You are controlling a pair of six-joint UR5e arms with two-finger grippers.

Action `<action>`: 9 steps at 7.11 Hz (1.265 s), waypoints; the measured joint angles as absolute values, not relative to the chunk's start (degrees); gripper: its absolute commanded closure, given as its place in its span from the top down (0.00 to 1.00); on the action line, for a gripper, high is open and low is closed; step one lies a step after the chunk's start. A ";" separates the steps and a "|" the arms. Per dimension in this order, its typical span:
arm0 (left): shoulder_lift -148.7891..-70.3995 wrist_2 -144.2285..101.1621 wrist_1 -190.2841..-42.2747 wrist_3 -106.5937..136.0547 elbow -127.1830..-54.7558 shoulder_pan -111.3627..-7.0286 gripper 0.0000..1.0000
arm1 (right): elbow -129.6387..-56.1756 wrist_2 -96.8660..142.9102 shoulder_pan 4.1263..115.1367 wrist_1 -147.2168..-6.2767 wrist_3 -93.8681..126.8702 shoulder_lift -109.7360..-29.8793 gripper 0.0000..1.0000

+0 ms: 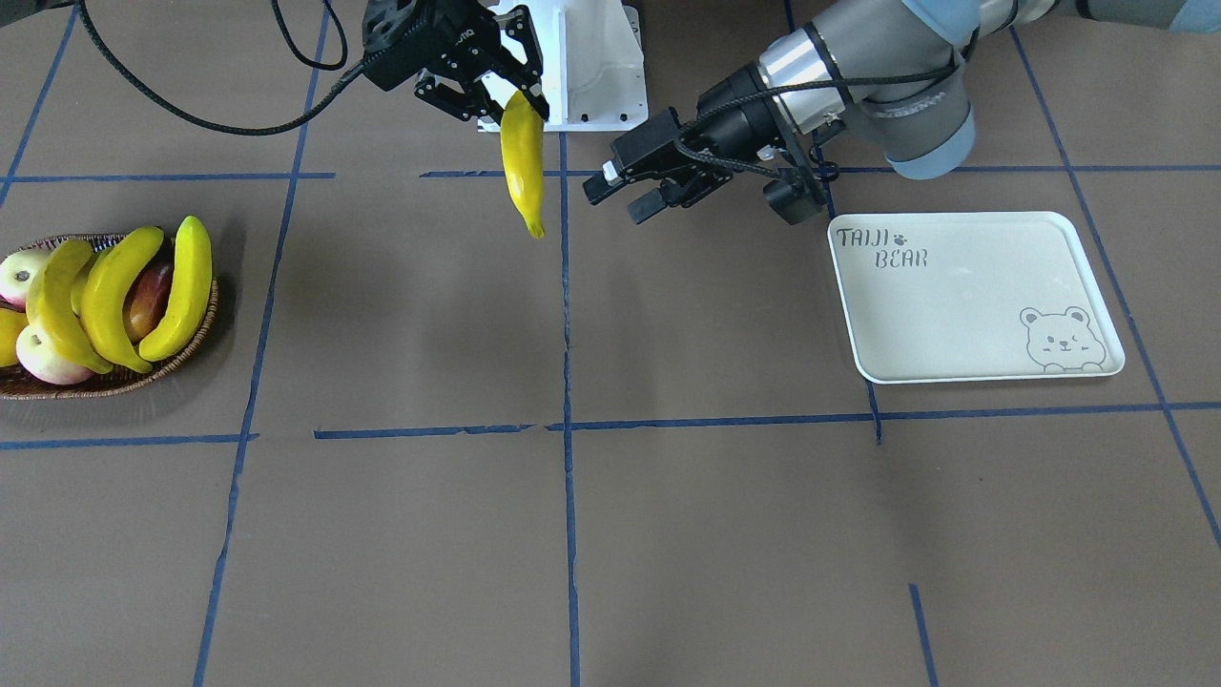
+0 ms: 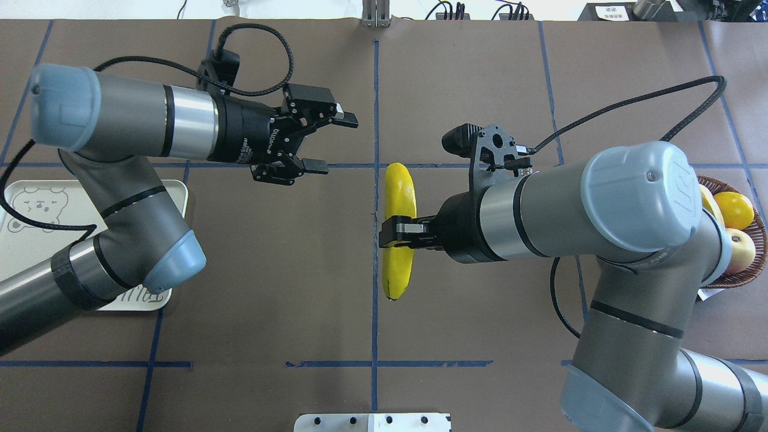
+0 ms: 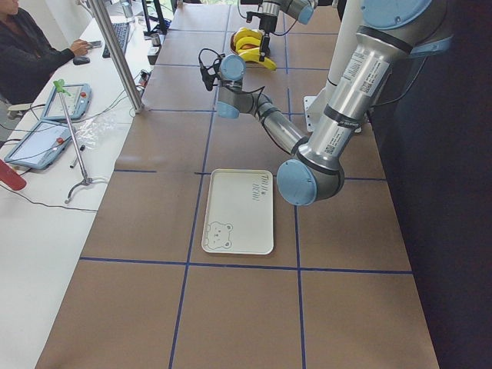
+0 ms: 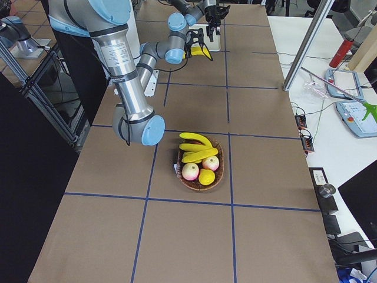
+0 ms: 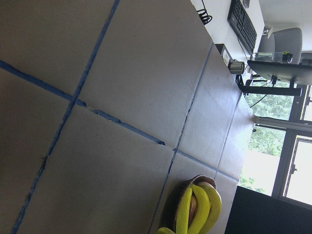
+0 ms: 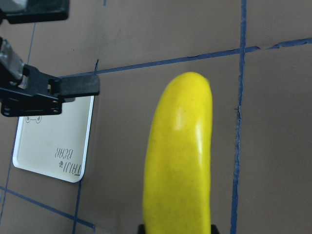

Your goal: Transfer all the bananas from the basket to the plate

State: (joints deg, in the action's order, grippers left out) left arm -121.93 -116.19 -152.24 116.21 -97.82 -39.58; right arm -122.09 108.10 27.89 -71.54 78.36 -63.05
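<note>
My right gripper (image 1: pixel 506 100) is shut on one yellow banana (image 1: pixel 523 167), which hangs in the air over the table's middle line; it is the same banana (image 2: pixel 399 192) in the overhead view and banana (image 6: pixel 180 156) in the right wrist view. My left gripper (image 2: pixel 339 144) is open and holds nothing, a short way from that banana on the plate's side. Three more bananas (image 1: pixel 114 296) lie across the wicker basket (image 1: pixel 124 382). The cream plate (image 1: pixel 973 296) has nothing on it; the left arm partly covers the plate (image 2: pixel 18 240) in the overhead view.
Pink-white apples (image 1: pixel 48 361) and an orange fruit (image 2: pixel 733 210) share the basket. The white robot base (image 1: pixel 596 67) stands behind the grippers. Blue tape lines cross the brown table. A person sits at a side desk (image 3: pixel 46 146) with tablets.
</note>
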 measured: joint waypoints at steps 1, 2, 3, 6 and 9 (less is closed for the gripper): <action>-122.54 -114.99 -152.25 116.32 -97.82 -38.04 1.00 | -122.13 108.10 27.78 -71.54 78.44 -62.92 0.00; -122.90 -114.22 -152.29 116.35 -97.81 -36.92 1.00 | -122.11 108.11 27.70 -71.54 78.47 -62.80 0.00; -123.20 -113.58 -152.28 116.36 -97.77 -35.76 1.00 | -122.06 108.11 27.65 -71.54 78.48 -62.67 0.00; -124.10 -109.33 -152.29 116.25 -97.66 -31.88 0.98 | -121.92 108.10 27.28 -71.54 78.49 -62.62 0.00; -124.18 -108.26 -152.32 116.19 -97.66 -31.24 0.23 | -121.98 108.11 26.94 -71.54 78.47 -62.59 0.00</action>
State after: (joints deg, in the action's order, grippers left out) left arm -124.18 -108.26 -152.32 116.19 -97.66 -31.24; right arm -121.98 108.11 26.94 -71.54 78.47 -62.59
